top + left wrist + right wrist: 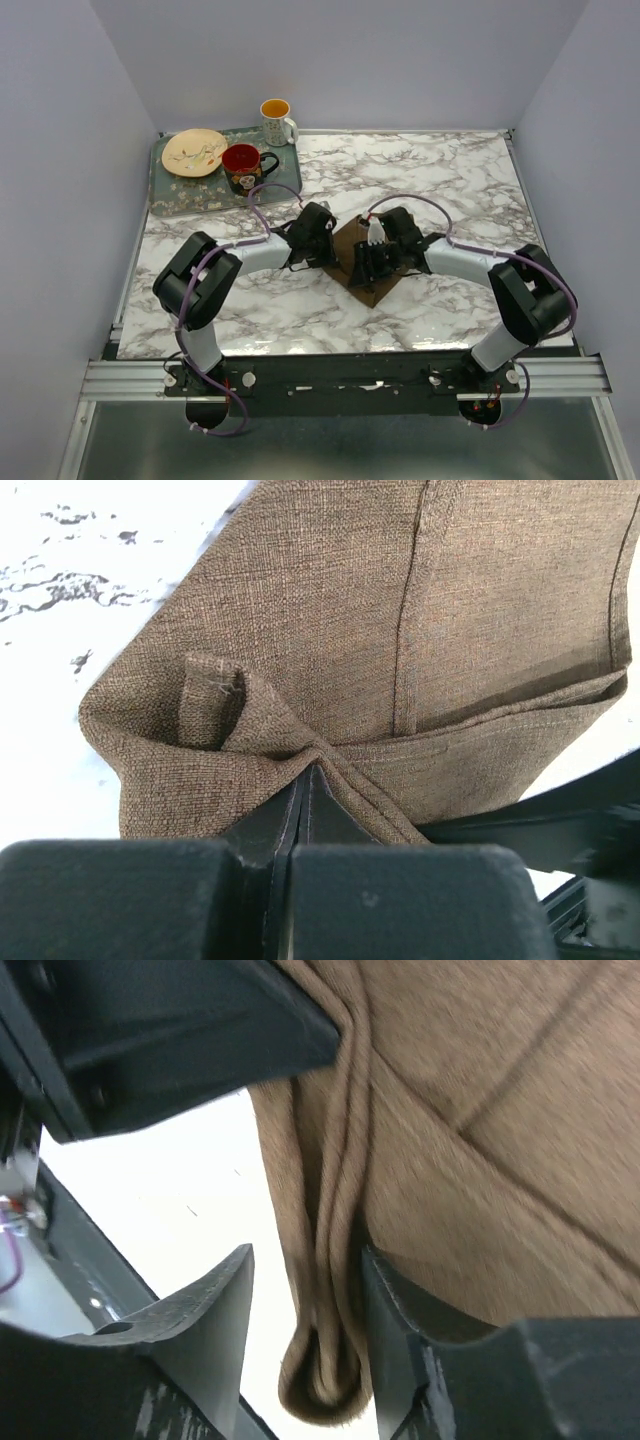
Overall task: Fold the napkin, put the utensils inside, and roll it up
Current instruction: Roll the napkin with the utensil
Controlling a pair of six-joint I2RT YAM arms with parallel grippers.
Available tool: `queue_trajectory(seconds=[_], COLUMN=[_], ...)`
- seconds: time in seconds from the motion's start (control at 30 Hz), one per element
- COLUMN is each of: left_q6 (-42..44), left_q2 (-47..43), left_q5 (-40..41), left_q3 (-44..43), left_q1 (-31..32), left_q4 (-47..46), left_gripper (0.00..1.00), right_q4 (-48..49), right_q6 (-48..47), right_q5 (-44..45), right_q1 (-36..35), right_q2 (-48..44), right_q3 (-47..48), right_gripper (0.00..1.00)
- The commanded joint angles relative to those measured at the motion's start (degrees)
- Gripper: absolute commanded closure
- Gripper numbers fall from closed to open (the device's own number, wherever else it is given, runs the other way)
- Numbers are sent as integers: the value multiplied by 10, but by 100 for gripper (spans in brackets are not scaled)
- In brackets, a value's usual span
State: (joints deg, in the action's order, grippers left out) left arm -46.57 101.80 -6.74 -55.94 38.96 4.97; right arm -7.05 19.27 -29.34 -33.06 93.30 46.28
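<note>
1. Left gripper [305,790]: jaws pinched fully together, clamping a bunched fold of the napkin [400,630].
2. Right gripper [305,1265]: jaws apart, with a doubled napkin edge hanging between them and touching only one finger [400,1330].
3. The napkin lies on the marble table [450,180], nearer the arms and to the right of the tray [190,195], well apart from it.

- Left arm [240,255] reaches inward, its elbow bent out to the side.
- Left hand [305,780]: fingers pressed together, pinching a fold of the napkin [400,630].
- Right arm [470,262] mirrors it.
- Right hand [305,1280]: fingers parted, straddling a hanging fold.
</note>
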Motion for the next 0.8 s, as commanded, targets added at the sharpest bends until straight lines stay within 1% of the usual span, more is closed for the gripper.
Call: queue_trajectory(seconds=[0.0,0.07,0.1,0.2,0.23,0.27,0.37,0.4,0.47,0.5,0.57,0.6,0.77], left_q6=[17,17,18,18,17,18,18,18,17,18,18,17,17], left_q2=[47,51,56,60,60,61,63,63,63,66,67,67,67], left_q5=[27,26,26,23,23,23,23,23,23,23,22,20,18], left_q3=[19,19,16,15,15,14,11,11,11,11,11,10,8], left_q1=[-1,-1,-1,-1,-1,-1,-1,-1,-1,-1,-1,-1,-1], left_q4=[31,28,28,28,28,29,31,32,32,33,35,34,38], left_gripper=[100,100,100,100,100,100,100,100,100,100,100,100,100], right_q4=[-148,-175,-196,-217,-218,-217,-206,-196,-186,-179,-178,-177,-154], right_q6=[-52,-63,-73,-85,-84,-79,-50,-41,-31,-33,-34,-36,-40], right_q5=[108,145,199,290,310,311,296,300,306,305,305,305,296], right_q1=[-9,-19,-27,-81,-107,-116,-126,-126,-126,-127,-126,-124,-120], right_q2=[-51,-62,-65,-84,-89,-90,-84,-84,-82,-77,-64,-46,-20], right_q3=[34,47,57,74,78,81,86,84,76,75,77,77,59], right_gripper=[42,41,41,41,41,43,55,69,77,87,96,99,99])
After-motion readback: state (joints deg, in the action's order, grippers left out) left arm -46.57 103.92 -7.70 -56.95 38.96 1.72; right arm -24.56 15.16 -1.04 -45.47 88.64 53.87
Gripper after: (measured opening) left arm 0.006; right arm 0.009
